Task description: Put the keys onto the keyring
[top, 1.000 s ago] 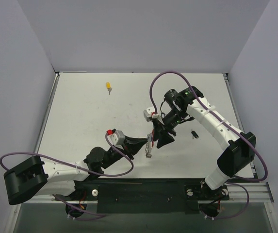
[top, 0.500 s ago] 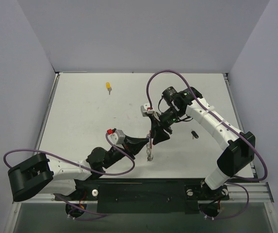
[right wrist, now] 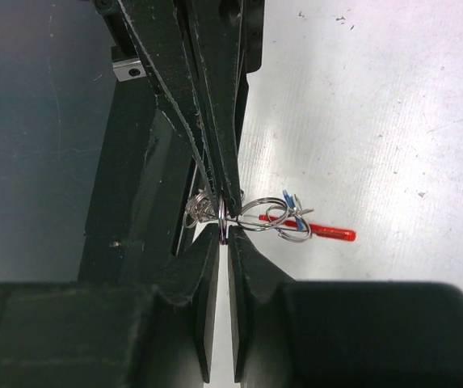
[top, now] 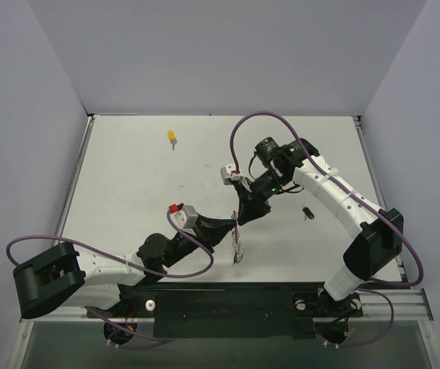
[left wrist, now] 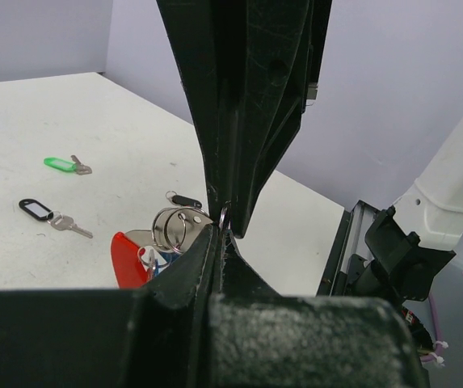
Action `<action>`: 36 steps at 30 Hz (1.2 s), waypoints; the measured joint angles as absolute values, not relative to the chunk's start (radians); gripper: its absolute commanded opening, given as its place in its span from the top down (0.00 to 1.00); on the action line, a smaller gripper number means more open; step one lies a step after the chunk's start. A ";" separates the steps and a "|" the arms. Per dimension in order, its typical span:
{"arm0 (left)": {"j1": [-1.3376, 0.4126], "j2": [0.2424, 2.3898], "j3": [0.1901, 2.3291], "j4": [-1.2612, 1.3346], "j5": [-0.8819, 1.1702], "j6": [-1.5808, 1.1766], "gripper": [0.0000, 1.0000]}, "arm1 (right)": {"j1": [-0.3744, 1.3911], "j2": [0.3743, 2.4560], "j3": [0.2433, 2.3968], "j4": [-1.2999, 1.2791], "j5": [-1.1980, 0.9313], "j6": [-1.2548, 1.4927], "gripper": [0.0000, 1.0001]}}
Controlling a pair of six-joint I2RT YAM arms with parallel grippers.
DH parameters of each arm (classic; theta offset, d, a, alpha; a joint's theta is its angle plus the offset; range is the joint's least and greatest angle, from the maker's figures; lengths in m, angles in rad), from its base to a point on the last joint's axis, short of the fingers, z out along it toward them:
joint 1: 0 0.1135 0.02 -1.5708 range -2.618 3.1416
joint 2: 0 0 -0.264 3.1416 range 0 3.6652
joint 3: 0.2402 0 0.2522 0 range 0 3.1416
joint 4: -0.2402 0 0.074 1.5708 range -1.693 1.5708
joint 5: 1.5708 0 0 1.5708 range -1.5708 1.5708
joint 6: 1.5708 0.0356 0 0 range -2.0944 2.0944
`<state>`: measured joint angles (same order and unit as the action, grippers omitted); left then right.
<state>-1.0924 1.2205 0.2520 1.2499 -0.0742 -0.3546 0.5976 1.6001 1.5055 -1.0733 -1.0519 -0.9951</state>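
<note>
The keyring hangs between both grippers well above the table; it is a bunch of silver rings with a red piece, and a blue key is on it. My left gripper is shut on one thin ring. From the other side my right gripper has its jaws pinched on the same ring, tip to tip with the left gripper. A yellow key lies at the far left. A black key lies right of the right gripper. A green key lies farther off.
A black-outlined key tag with a silver key lies on the table near the green one. The table's right rail and the right arm's base are close behind the grippers. White walls enclose the table.
The right gripper slid a little left toward the left gripper and shut on the ring. The keyring still hangs between the grippers.
</note>
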 measured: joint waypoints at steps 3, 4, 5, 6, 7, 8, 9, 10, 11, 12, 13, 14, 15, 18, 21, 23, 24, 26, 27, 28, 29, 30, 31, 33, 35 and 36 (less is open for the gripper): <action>-1.094 1.221 0.252 1.254 -0.074 -0.357 1.00 | 0.598 1.600 1.505 -1.068 -1.052 -0.994 1.00; -1.094 1.221 0.252 1.254 -0.074 -0.359 1.00 | 0.598 1.600 1.505 -1.067 -1.051 -0.994 1.00; -1.094 1.222 0.252 1.254 -0.074 -0.360 1.00 | 0.598 1.600 1.505 -1.066 -1.050 -0.991 1.00; -1.094 1.222 0.252 1.254 -0.074 -0.360 1.00 | 0.598 1.600 1.505 -1.066 -1.048 -0.987 1.00; -1.094 1.222 0.252 1.254 -0.073 -0.360 1.00 | 0.598 1.600 1.506 -1.066 -1.045 -0.980 1.00; -1.094 1.222 0.252 1.254 -0.072 -0.360 0.96 | 0.598 1.600 1.506 -1.065 -1.043 -0.974 1.00; -1.093 1.222 0.252 1.253 -0.070 -0.360 0.86 | 0.600 1.600 1.507 -1.065 -1.037 -0.966 1.00; -1.093 1.222 0.252 1.251 -0.066 -0.360 0.81 | 0.603 1.600 1.507 -1.065 -1.031 -0.960 1.00; -1.090 1.220 0.252 1.243 -0.061 -0.359 0.69 | 0.605 1.600 1.508 -1.065 -1.023 -0.953 1.00; -1.088 1.214 0.252 1.229 -0.054 -0.357 0.60 | 0.607 1.600 1.509 -1.065 -1.018 -0.947 1.00; -1.083 1.204 0.253 1.213 -0.049 -0.349 0.57 | 0.611 1.601 1.509 -1.065 -1.007 -0.939 1.00; -1.077 1.179 0.253 1.171 -0.041 -0.346 0.53 | 0.615 1.601 1.510 -1.067 -0.988 -0.936 1.00; -1.071 1.154 0.253 1.136 -0.039 -0.335 0.52 | 0.618 1.601 1.512 -1.071 -0.970 -0.934 1.00; -1.059 1.041 0.270 0.971 -0.013 -0.284 0.41 | 0.629 1.601 1.526 -1.093 -0.908 -0.939 1.00; -1.058 0.942 0.306 0.808 0.009 -0.212 0.38 | 0.643 1.602 1.552 -1.129 -0.840 -0.958 1.00; -1.058 0.894 0.330 0.713 0.025 -0.155 0.37 | 0.657 1.609 1.576 -1.157 -0.797 -0.973 1.00; -1.058 0.880 0.341 0.678 0.034 -0.130 0.36 | 0.661 1.613 1.585 -1.165 -0.786 -0.978 1.00; -1.058 0.874 0.357 0.624 0.053 -0.086 0.36 | 0.670 1.622 1.595 -1.180 -0.762 -0.990 1.00; -1.058 0.879 0.364 0.603 0.063 -0.064 0.36 | 0.673 1.626 1.596 -1.187 -0.754 -0.994 1.00; -1.058 0.888 0.370 0.588 0.070 -0.046 0.36 | 0.676 1.631 1.597 -1.193 -0.746 -0.997 1.00; -1.058 0.902 0.376 0.578 0.079 -0.033 0.36 | 0.676 1.634 1.597 -1.196 -0.740 -0.999 1.00; -1.058 0.921 0.381 0.574 0.085 -0.019 0.36 | 0.676 1.634 1.597 -1.198 -0.735 -1.000 1.00; -1.058 0.944 0.387 0.573 0.091 -0.011 0.37 | 0.677 1.634 1.597 -1.200 -0.731 -1.001 1.00; -1.058 0.987 0.398 0.575 0.098 0.005 0.39 | 0.681 1.634 1.599 -1.208 -0.727 -1.004 1.00; -1.058 1.030 0.409 0.585 0.106 0.012 0.44 | 0.682 1.634 1.599 -1.212 -0.725 -1.006 1.00; -1.058 1.050 0.414 0.592 0.110 0.014 0.45 | 0.682 1.634 1.600 -1.215 -0.724 -1.008 1.00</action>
